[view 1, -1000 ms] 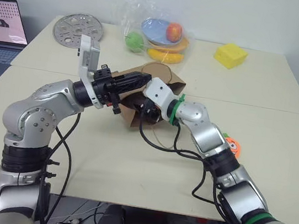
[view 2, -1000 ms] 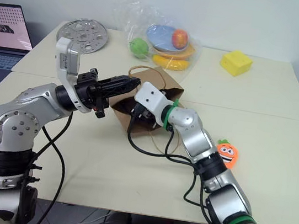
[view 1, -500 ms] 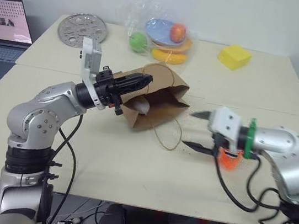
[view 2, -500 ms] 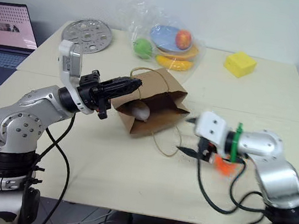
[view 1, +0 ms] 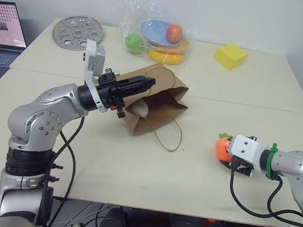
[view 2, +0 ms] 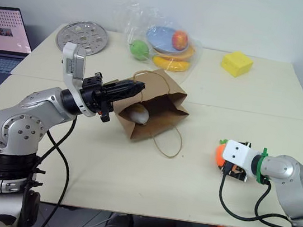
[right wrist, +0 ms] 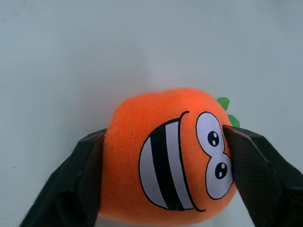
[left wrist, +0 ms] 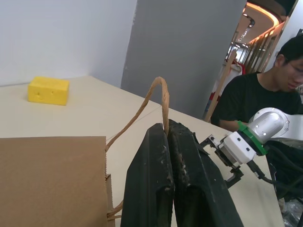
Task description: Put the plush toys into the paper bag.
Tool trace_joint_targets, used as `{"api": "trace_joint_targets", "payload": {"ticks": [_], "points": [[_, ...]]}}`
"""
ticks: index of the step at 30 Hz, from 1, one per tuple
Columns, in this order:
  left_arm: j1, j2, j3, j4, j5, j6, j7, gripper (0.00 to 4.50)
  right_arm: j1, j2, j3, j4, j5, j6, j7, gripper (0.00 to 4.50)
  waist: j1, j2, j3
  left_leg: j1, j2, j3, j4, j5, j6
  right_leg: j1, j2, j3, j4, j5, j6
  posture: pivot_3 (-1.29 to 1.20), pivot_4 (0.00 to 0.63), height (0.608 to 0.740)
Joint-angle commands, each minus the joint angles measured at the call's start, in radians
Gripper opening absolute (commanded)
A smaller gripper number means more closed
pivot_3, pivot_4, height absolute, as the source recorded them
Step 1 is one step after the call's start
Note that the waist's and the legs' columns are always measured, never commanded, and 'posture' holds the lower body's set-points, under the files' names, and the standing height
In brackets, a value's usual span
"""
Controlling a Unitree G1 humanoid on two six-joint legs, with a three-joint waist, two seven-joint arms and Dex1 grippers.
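The brown paper bag lies on its side mid-table, mouth toward the right. My left gripper is shut on its rope handle and holds the upper edge up. A white plush toy sits inside the mouth. The other handle loops on the table. At the right, the orange carrot plush toy rests on the table. My right gripper reaches over it, and its black fingers press against both of the toy's sides.
At the back stand a clear plastic bag of fruit and a blue plate, a yellow block and a perforated metal disc. A laptop is at far left. A person sits beyond the table's right side.
My right arm swung away from the bag's mouth, rightward and down to the carrot, and its fingers narrowed onto it. The left gripper kept its hold on the handle.
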Motion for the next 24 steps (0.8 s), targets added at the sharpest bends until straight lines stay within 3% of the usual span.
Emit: {"api": "trace_joint_targets", "payload": {"ticks": [1,5,9,12,14,16,24], "points": [[-0.003,0.01,0.02,-0.033,-0.006,-0.013,0.004,0.0,-0.014,-0.004,-0.015,0.007,-0.024,-0.026,-0.008,2.51,0.0,0.0,0.0,0.0,0.0,0.0,0.0,0.0,0.0,0.0,0.0,0.0,0.0,0.0,0.0,0.0,0.15,0.74],[0.0,0.009,0.021,-0.036,-0.008,-0.013,0.007,0.0,-0.012,0.0,-0.022,0.013,-0.02,-0.049,-0.002,1.11,0.0,0.0,0.0,0.0,0.0,0.0,0.0,0.0,0.0,0.0,0.0,0.0,0.0,0.0,0.0,0.0,0.15,0.74],[-0.005,0.01,0.025,-0.033,-0.014,-0.009,0.007,0.0,-0.011,0.003,-0.053,-0.024,0.045,-0.06,0.039,0.21,0.0,0.0,0.0,0.001,0.0,0.0,0.0,0.0,0.0,0.001,0.0,0.0,0.0,0.0,0.0,0.0,0.15,0.74],[-0.01,0.014,0.029,-0.027,-0.021,-0.004,0.002,0.0,-0.029,0.028,-0.075,-0.096,0.141,0.006,0.086,0.17,-0.001,0.0,0.0,0.001,0.0,0.0,0.0,0.0,0.0,0.001,0.0,0.0,0.0,0.0,0.0,0.0,0.15,0.74],[-0.021,0.023,0.035,-0.02,-0.039,0.01,-0.011,0.0,-0.102,0.084,-0.078,-0.221,0.293,0.14,0.118,0.16,-0.005,0.0,0.0,0.001,0.0,-0.001,0.0,0.0,0.0,0.001,0.001,0.0,0.001,0.0,0.0,0.0,0.15,0.74],[-0.031,0.028,0.041,-0.017,-0.051,0.022,-0.015,0.0,-0.184,0.156,-0.048,-0.276,0.35,0.224,0.099,0.16,-0.01,0.0,0.0,0.001,0.001,-0.001,0.0,0.0,0.0,0.0,0.001,0.0,0.002,0.0,0.0,0.0,0.15,0.74],[-0.05,0.031,0.019,-0.013,-0.062,0.038,-0.046,0.0,-0.479,0.492,0.17,0.016,0.184,0.219,-0.115,0.16,0.0,-0.001,-0.001,0.001,0.001,-0.003,0.0,0.0,0.0,0.001,0.001,-0.002,0.001,0.0,0.0,0.0,0.15,0.74]]}}
